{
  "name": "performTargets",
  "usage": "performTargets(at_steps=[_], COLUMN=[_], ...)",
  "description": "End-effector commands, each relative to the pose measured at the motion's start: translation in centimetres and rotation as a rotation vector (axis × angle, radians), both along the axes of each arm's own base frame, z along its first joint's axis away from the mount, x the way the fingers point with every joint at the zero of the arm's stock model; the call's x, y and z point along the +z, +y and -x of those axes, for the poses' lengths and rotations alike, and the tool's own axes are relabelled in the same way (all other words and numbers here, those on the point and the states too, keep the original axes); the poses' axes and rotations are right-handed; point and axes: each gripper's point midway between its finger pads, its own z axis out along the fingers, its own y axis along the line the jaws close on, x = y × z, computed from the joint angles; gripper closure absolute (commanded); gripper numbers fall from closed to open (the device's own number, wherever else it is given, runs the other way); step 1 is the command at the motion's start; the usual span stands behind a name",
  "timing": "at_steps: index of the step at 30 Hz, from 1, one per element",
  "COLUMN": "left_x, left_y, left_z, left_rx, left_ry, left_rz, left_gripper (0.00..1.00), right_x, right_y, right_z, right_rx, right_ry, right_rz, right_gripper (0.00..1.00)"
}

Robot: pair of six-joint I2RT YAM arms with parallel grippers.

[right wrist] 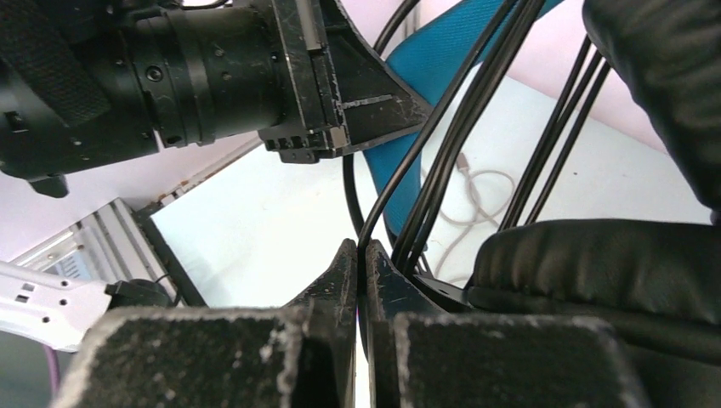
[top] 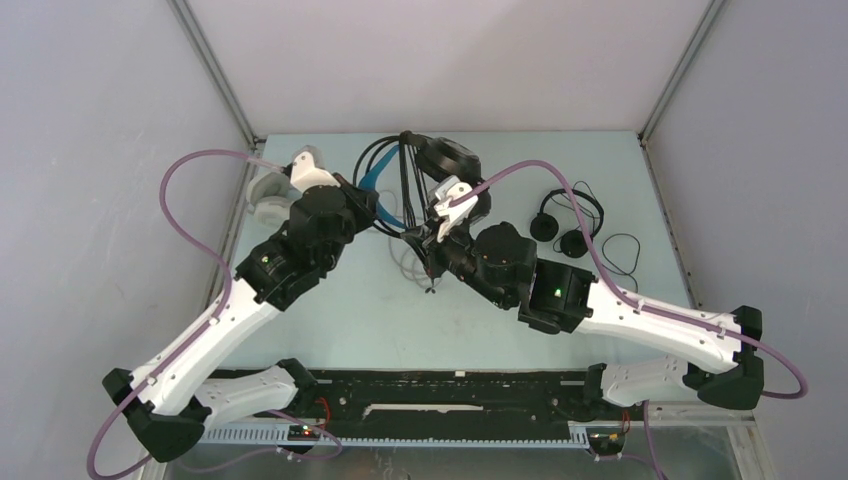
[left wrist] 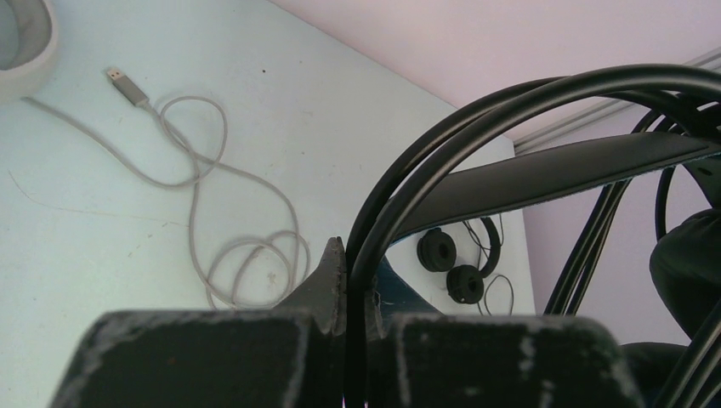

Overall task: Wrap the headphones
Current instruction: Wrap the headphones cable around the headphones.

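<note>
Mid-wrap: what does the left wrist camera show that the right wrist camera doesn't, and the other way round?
Left wrist only: the small black on-ear headphones lying apart from the rest, the grey cable's plug, and a white earcup at the frame's corner.
Right wrist only: the left gripper seen from outside, beside the cords.
Both: its own gripper, left or right gripper, shut on the black cord; the headband; the loose grey cable.

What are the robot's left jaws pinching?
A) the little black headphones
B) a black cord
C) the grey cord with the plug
B: the left jaws are shut on a black cord, while the grey cord and the little black headphones lie apart from them, untouched.
</note>
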Motion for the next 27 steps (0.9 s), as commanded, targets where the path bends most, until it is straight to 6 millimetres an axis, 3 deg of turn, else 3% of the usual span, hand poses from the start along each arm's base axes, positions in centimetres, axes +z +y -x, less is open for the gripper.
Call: performTargets(at_steps=[1, 11, 22, 27], left_x=[5.3, 5.7, 5.6, 6.0], left_y=[0.0, 1.2, 2.2, 2.7], left_z=[0.2, 1.1, 1.0, 0.8], left_rx=[0.013, 0.024, 0.060, 0.082], left_ry=[-0.113, -0.123, -0.128, -0.129], left_rz=[0.225, 0.217, 0.142, 0.107], left_gripper=[1.00, 1.00, 1.00, 1.00], right_x=[-0.1, 0.6, 1.4, 0.1], right_y=[-0.7, -1.0, -0.6, -1.1], right_z=[-0.2, -0.2, 2.9, 4.0], right_rx=[-0.040, -0.094, 0.061, 0.100], right_ry=[-0.042, -0.089, 0.002, 0.059], right_rz=[0.044, 0.048, -0.030, -0.056], right_gripper=[0.98, 0.88, 0.74, 0.72])
